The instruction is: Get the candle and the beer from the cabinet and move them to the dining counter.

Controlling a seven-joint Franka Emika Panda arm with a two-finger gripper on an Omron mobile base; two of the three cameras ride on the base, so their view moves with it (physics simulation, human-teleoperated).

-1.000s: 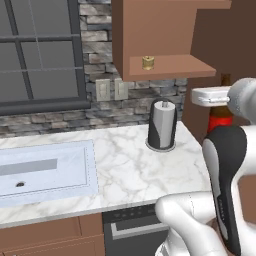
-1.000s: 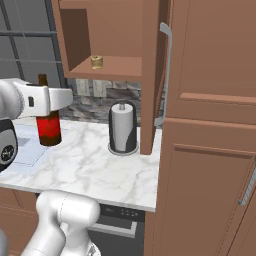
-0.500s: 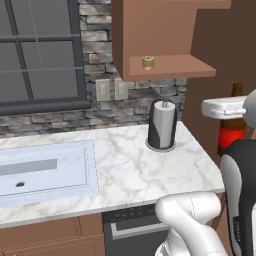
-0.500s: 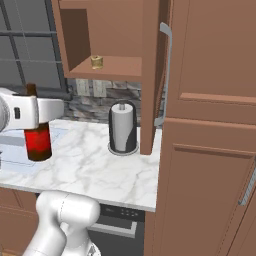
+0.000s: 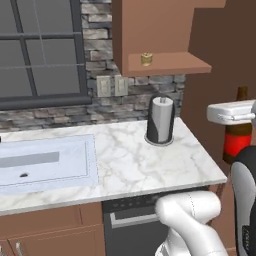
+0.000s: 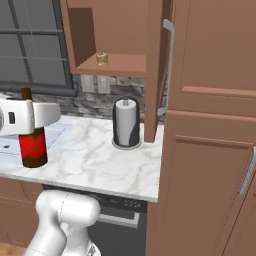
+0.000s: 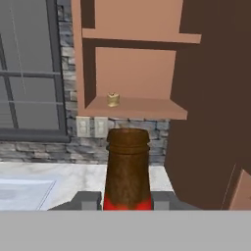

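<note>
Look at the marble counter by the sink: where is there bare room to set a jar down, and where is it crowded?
Free: the marble counter between the sink and the paper towel roll, and the strip along its front edge. Crowded: the back right corner, where the roll stands under the open cabinet.

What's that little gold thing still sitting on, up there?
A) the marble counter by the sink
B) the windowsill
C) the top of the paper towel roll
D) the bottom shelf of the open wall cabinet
D. The candle stands on the lowest shelf of the open cabinet, above the paper towel roll, while the gripper holds the beer away from the cabinet.
</note>
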